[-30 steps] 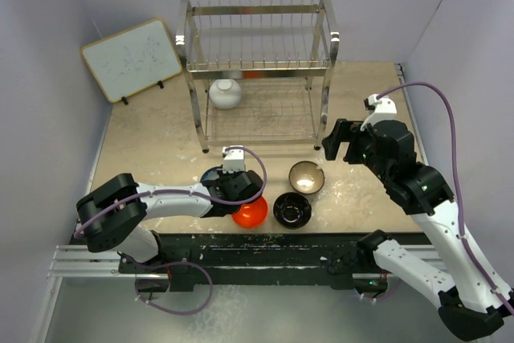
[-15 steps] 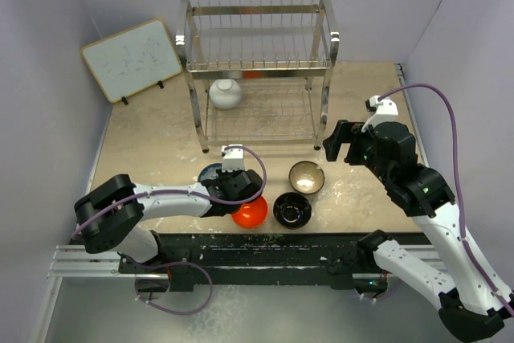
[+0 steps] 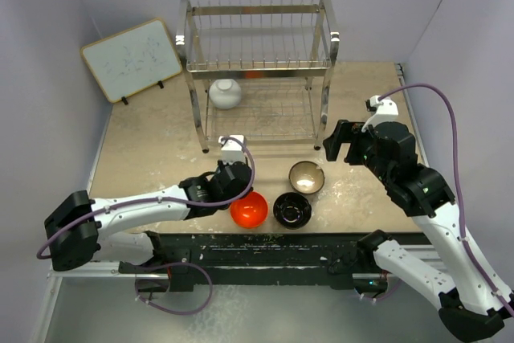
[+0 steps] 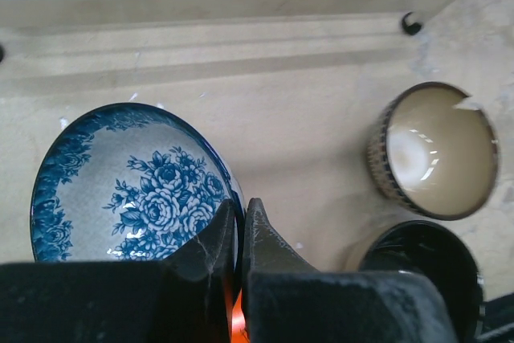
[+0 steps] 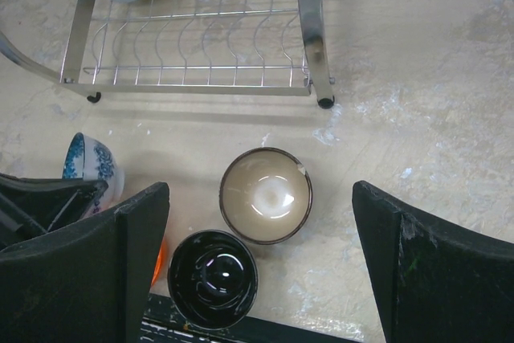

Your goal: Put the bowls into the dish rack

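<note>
My left gripper (image 4: pixel 238 218) is shut on the rim of the blue-and-white patterned bowl (image 4: pixel 120 186) and holds it tilted just above the table, in front of the dish rack (image 3: pixel 257 62). In the top view the left gripper (image 3: pixel 227 178) covers that bowl. The orange-red bowl (image 3: pixel 249 210), the black bowl (image 3: pixel 291 210) and the tan bowl (image 3: pixel 307 177) stand on the table to its right. The white bowl (image 3: pixel 226 93) sits on the rack's lower shelf. My right gripper (image 3: pixel 341 140) is wide open and empty, above the tan bowl (image 5: pixel 266 194) and black bowl (image 5: pixel 213 279).
A white wood-framed board (image 3: pixel 132 58) leans at the far left, beside the rack. The rack's front legs and lower shelf edge (image 5: pixel 201 78) stand just beyond the bowls. The table's near edge runs right in front of the orange-red and black bowls.
My left gripper has raised the blue-and-white bowl, uncovering the orange-red bowl. The right arm has not moved.
</note>
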